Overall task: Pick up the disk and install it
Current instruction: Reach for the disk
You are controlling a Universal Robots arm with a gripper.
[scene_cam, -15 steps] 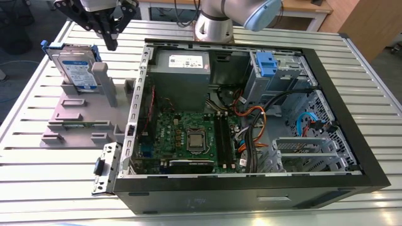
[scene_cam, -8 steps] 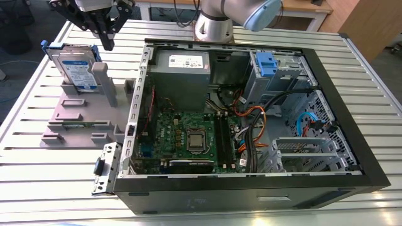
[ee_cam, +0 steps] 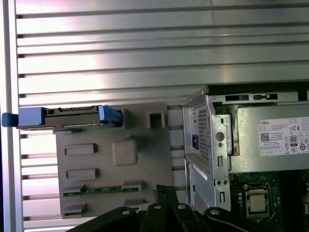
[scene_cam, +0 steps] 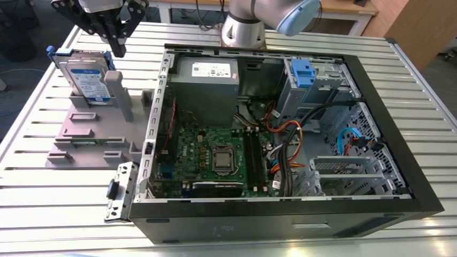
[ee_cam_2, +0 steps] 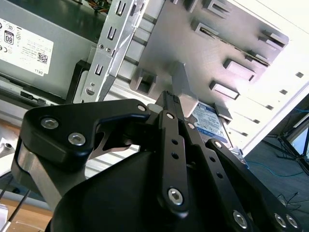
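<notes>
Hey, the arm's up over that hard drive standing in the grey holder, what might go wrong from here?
1. The disk stands on edge in the stand, and the gripper hangs close to the tall post beside it. An off-centre descent might hit the post or tip the disk.
2. Loose cables lie across the open case near the blue-tabbed cage. They could snag the disk on its way in.
</notes>
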